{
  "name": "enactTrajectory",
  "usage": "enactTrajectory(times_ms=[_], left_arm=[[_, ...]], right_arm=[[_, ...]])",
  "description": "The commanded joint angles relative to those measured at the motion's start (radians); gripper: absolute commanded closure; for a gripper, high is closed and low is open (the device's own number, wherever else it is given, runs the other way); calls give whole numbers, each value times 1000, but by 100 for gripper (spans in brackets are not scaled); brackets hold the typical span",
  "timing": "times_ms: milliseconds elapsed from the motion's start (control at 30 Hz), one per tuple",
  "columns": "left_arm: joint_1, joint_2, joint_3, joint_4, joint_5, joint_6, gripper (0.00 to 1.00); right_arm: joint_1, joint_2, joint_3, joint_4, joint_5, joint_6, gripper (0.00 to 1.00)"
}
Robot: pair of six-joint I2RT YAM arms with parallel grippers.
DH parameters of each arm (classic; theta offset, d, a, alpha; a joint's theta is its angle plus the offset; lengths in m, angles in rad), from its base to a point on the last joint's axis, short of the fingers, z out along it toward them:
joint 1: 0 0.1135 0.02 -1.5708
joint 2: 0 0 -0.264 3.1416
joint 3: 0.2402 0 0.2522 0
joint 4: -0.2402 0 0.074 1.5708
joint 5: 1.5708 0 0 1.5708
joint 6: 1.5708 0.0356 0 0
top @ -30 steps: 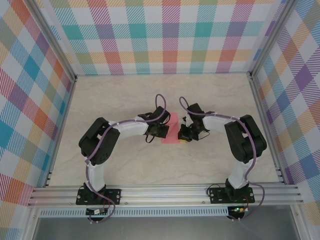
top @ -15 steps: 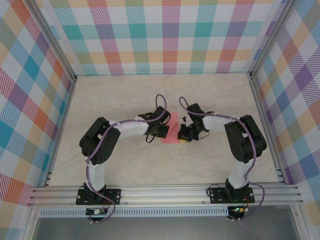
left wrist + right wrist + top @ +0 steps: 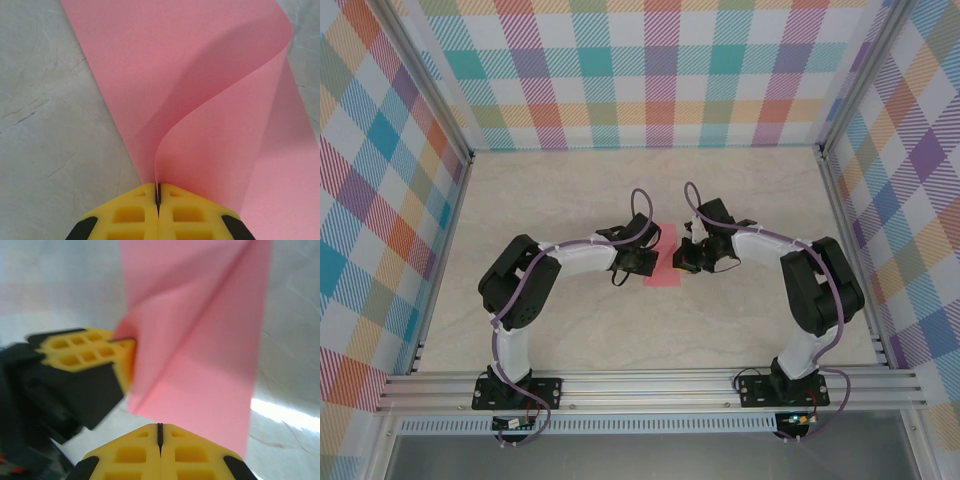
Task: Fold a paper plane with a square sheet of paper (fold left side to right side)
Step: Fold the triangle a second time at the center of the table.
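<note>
Top external: seeing the square sheet of paper [image 3: 664, 276] at mid-table, lying between the two wrists and partly hidden under them. Placing left gripper [image 3: 647, 262] at its left side and right gripper [image 3: 679, 264] at its right side, tips close together. Can't judge either jaw gap from up here. Pale marbled table [image 3: 570, 330] underneath, plaid walls [image 3: 660, 80] on three sides.

Left wrist: seeing yellow fingers [image 3: 125, 215] pressed fully together with no gap, and one edge of the sheet pinched right at the seam. From the pinch, paper rising and curling over in a loose loop. Rest of it lying flat on the table, ahead and to the left. Bend soft and rounded, not pressed flat.

Right wrist: blurry. Seeing own yellow fingers [image 3: 125, 455] closed tight, seam shut. Near part of the sheet flat on the table right in front, its lower edge beneath the raised fingertips. Spotting the left gripper at frame left, clamped on a corner of the sheet. One slanted ridge running across the paper, table visible behind and below.
</note>
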Motion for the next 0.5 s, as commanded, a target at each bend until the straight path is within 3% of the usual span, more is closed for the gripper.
enactTrajectory(times_ms=[0, 467], left_arm=[[17, 9, -32, -8, 10, 15, 99], [16, 4, -33, -8, 11, 15, 99]], right_arm=[[-3, 45, 23, 162, -94, 101, 100], [3, 198, 124, 188, -112, 135, 100]])
